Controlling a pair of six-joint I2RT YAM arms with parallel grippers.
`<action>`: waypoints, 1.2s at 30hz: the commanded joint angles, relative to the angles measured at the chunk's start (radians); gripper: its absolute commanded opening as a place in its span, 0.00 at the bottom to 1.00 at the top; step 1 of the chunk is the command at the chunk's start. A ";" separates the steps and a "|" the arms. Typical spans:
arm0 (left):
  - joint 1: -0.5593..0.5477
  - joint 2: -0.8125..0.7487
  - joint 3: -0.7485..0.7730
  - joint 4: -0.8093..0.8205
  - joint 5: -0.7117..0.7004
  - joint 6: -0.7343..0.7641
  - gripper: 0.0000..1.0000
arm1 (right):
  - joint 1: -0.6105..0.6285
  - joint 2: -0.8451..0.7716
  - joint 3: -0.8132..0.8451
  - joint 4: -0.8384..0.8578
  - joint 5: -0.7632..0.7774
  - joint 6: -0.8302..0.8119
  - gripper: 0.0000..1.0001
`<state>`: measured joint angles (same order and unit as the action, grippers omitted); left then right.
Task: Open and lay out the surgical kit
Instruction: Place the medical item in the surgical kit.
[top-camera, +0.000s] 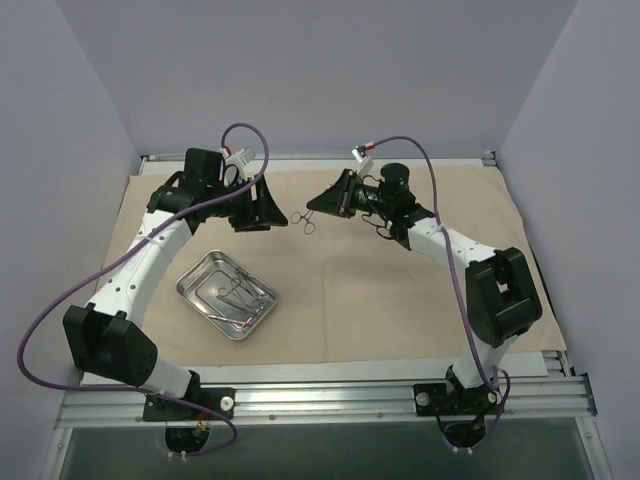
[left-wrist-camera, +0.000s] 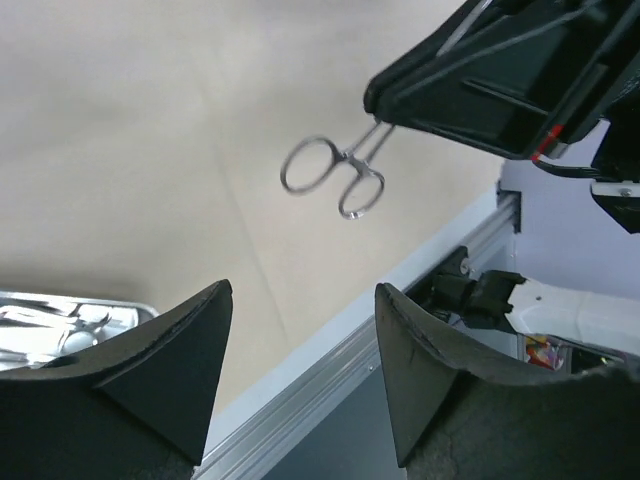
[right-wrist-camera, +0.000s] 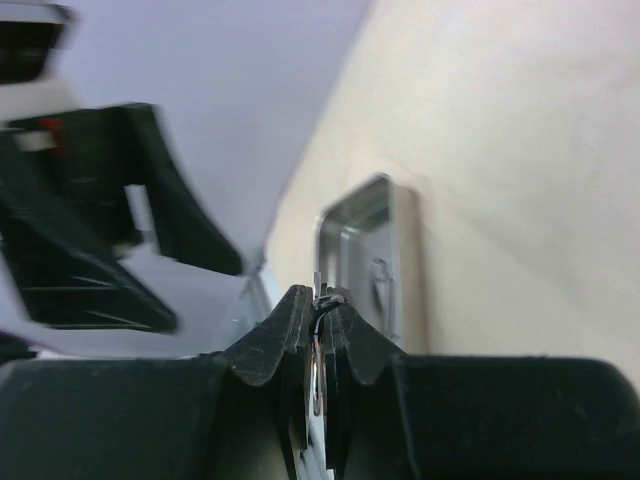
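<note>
- I saw the forceps (top-camera: 303, 220) held in the air above the cloth (top-camera: 350, 300), between the two arms at the far middle of the table.
- Its long axis ran roughly along the line from one gripper to the other. The working end sat in the right gripper (top-camera: 320, 205) and the two finger rings pointed at the left gripper (top-camera: 268, 210).
- From the left wrist view the rings (left-wrist-camera: 335, 178) hung out past the left fingers (left-wrist-camera: 190, 340), not between them, and I saw no contact there.
- The right gripper (right-wrist-camera: 320, 300) was pressed together on the thin metal, pinching the forceps close to its tips. The right arm alone was carrying it.
- The left gripper (left-wrist-camera: 300, 300) was spread wide with nothing in it. It sat just beside the rings but apart from them.
- The tray (top-camera: 190, 283) lay on the cloth nearer me and to the left, beside the left forearm, well apart from the forceps. Several tools (top-camera: 235, 295) were in it.
- A loop of black cable hung from the arm just by the right wrist.
- I judged the next move to be a handover of the forceps to the left gripper. The left gripper would need to close on the rings before the right gripper let go.
</note>
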<state>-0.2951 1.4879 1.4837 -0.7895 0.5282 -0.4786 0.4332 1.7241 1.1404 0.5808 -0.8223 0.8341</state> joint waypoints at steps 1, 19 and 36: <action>-0.018 -0.008 -0.022 0.206 0.199 0.006 0.67 | 0.022 -0.081 -0.001 0.416 -0.179 0.230 0.00; -0.033 0.048 0.010 0.322 0.310 -0.068 0.02 | -0.013 -0.098 0.136 -0.046 -0.137 0.003 0.37; -0.101 0.081 -0.056 -0.063 0.239 0.161 0.02 | 0.185 -0.511 0.013 -0.795 0.503 -1.317 0.68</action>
<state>-0.3733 1.5833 1.4353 -0.8215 0.7311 -0.3687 0.5819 1.2560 1.1896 -0.1898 -0.2852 -0.1635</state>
